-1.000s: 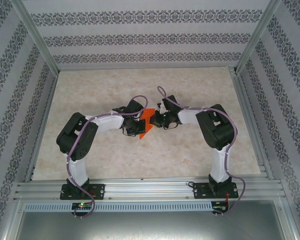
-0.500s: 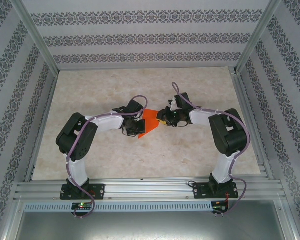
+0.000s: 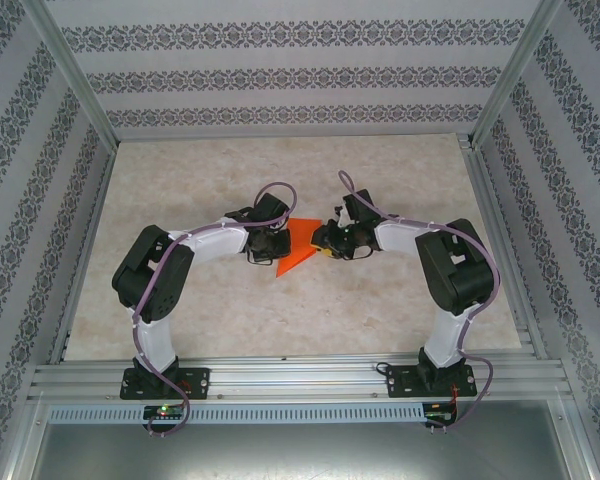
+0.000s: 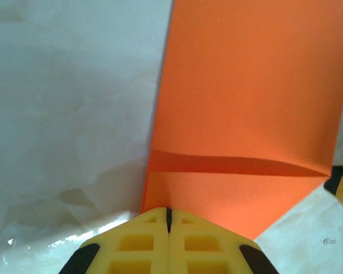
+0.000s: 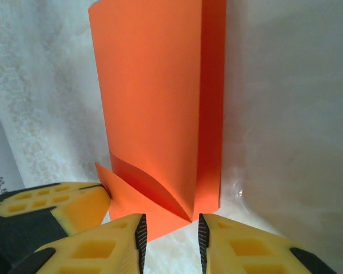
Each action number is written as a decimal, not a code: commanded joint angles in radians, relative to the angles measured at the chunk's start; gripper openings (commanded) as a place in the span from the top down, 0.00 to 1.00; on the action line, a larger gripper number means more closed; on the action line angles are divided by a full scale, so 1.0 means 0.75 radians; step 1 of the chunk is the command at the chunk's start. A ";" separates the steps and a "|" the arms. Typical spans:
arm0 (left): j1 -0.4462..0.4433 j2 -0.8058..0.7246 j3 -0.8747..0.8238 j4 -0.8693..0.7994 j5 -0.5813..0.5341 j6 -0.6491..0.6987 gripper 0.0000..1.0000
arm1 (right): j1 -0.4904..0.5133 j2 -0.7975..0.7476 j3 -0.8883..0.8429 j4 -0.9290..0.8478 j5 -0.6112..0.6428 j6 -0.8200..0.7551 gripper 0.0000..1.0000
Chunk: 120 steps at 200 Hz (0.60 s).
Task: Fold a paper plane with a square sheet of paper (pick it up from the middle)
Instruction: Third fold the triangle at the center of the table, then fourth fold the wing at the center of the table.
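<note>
A pale marbled tabletop (image 3: 200, 320) sits inside an aluminium frame (image 3: 300, 378), enclosed by walls (image 3: 280, 70) papered in grey patterned stripes.

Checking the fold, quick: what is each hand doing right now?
Left hand: closed, pinching the orange paper at its edge.
Right hand: open around the paper's near edge, not gripping.

Illumination is bright, even and diffuse. The overhead view is sharp; shadows on the table (image 3: 180, 170) are faint and soft-edged. Both wrist views lose focus at close range (the yellow fingers (image 4: 137, 251) blur). In the left wrist view, glare marks the table at lower left, and a narrow shadow follows the fold in the paper (image 4: 246, 85).
</note>
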 commanded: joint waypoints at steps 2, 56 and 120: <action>-0.010 0.036 0.034 -0.043 -0.065 0.006 0.97 | 0.020 0.030 -0.003 -0.023 0.034 0.028 0.69; -0.008 0.042 0.033 -0.054 -0.067 0.011 0.98 | 0.047 0.075 0.042 0.019 -0.028 0.047 0.69; -0.008 0.036 0.049 -0.073 -0.057 0.023 0.97 | 0.047 0.088 0.020 0.181 -0.124 0.123 0.74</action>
